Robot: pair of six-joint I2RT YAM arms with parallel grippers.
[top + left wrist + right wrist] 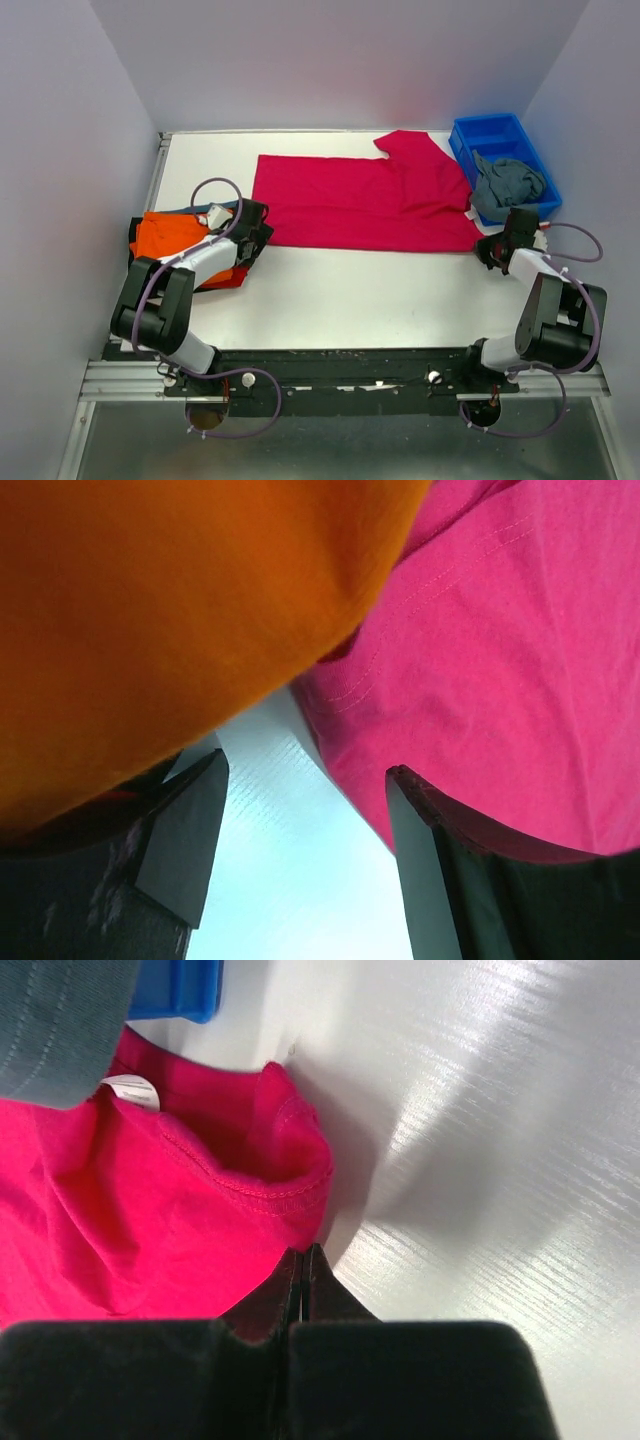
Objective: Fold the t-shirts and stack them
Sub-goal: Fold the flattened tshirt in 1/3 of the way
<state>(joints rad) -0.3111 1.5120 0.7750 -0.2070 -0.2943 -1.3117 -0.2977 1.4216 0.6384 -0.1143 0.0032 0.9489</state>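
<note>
containers first. one blue bin [503,133] sits at the far right corner of the table [350,290]. in it lies a crumpled grey-blue tee [508,183], part of it hanging over the bin's near rim.

right gripper [303,1262]: fingers pressed together, no gap between them. the tips sit at the hemmed edge of the crimson-pink tee [370,205], at its near right corner, just in front of the bin. we cannot tell whether any cloth is caught between them. a white label [131,1091] shows inside the tee's opening just beyond the tips.

left gripper [305,770]: fingers wide apart, with the pink tee's edge and bare table in the gap. it is low at the tee's near left corner. from the wrist view the pink hem lies just inside the right-hand finger, and the orange tee [170,235] bulges over the left-hand one.

the crimson-pink tee lies spread flat across the far half of the table, running from one gripper to the other, one sleeve pointing toward the back wall. the orange tee tops a pile at the left edge, with red and dark cloth edges showing beneath it.
</note>
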